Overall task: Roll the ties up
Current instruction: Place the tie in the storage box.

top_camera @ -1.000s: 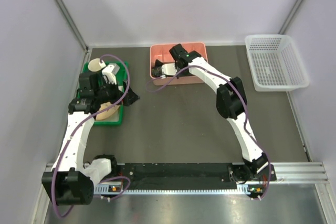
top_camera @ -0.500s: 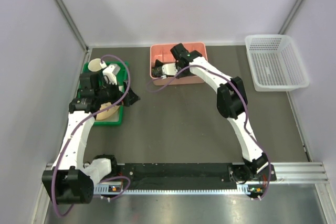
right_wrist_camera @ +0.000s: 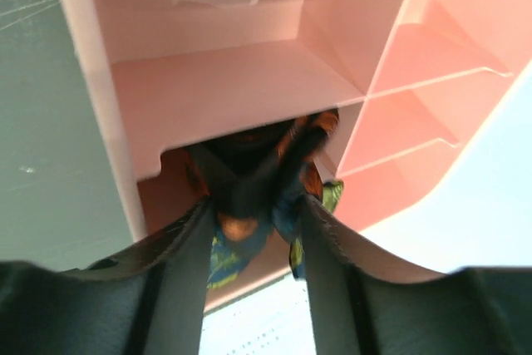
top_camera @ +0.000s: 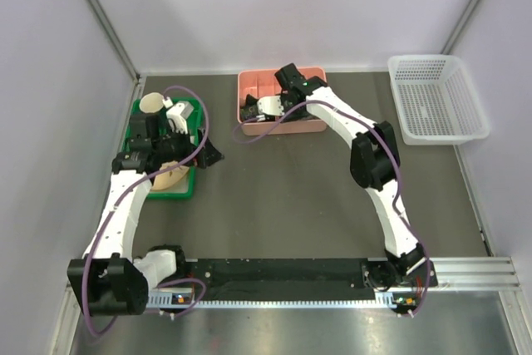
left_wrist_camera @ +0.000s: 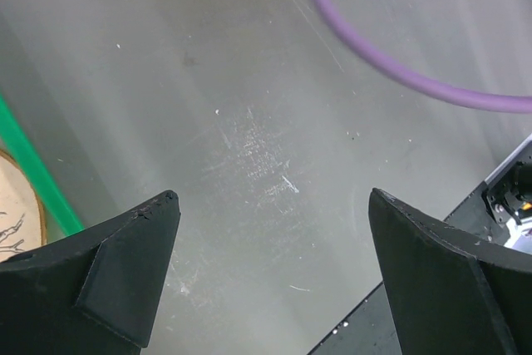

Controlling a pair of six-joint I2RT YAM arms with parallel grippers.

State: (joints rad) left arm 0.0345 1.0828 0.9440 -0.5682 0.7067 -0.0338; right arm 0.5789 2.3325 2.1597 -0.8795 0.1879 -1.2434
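One pink tray (right_wrist_camera: 208,97) holds a tie bundle (right_wrist_camera: 253,184) between two right fingers (right_wrist_camera: 179,263).

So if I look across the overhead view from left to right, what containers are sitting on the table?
green tray → pink divided box → white basket

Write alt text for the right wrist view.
A bundled black fabric tie with orange and green prints sits in a compartment of a pink plastic divided tray, between the right gripper's two black fingers. Whether they grip it is unclear.
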